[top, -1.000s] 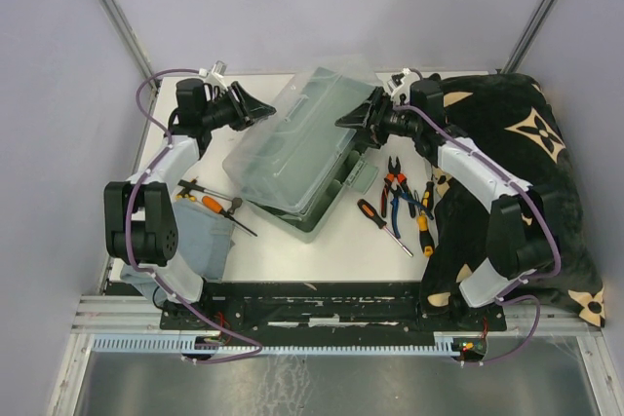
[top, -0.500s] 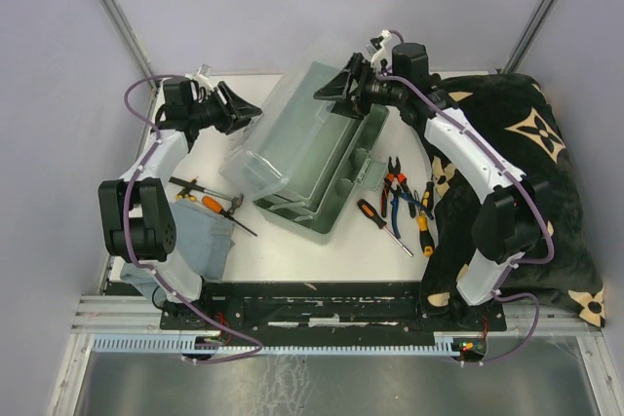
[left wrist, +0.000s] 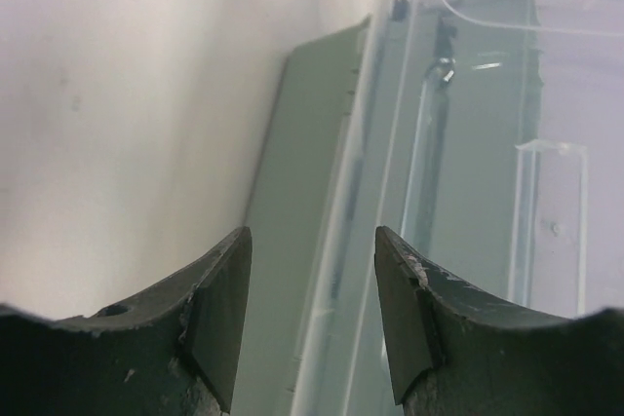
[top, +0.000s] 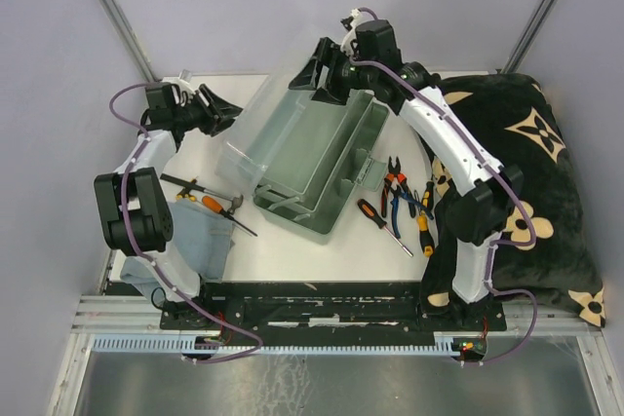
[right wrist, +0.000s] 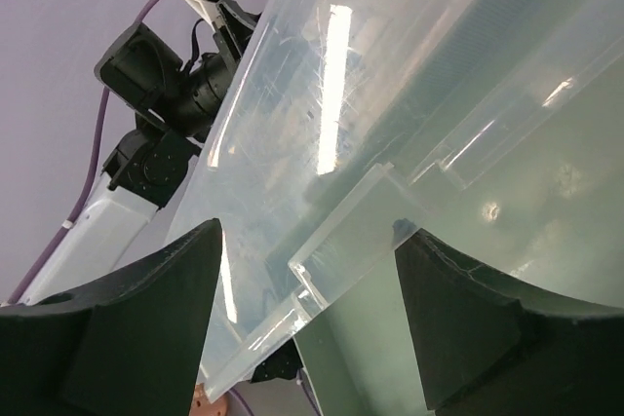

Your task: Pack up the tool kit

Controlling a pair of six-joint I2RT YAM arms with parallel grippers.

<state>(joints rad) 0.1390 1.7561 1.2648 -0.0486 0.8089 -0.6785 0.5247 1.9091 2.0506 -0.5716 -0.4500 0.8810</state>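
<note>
toolbox (top: 322, 192) mid-desk (top: 292, 250), lid (top: 255, 143) tilted up over its left edge | left tool (left wrist: 310, 270) facing lid rim, jaws apart, empty | right tool (right wrist: 307, 231) at toolbox's far edge, jaws wide, gripping nothing | pliers (top: 394, 180) apart from toolbox's right edge

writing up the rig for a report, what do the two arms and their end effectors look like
Both the left arm and right arm have white link shells with bulky black joint housings. A purple cable loops loosely along each. The left end effector and right end effector are black, with two broad wedge-shaped fingers each.
</note>
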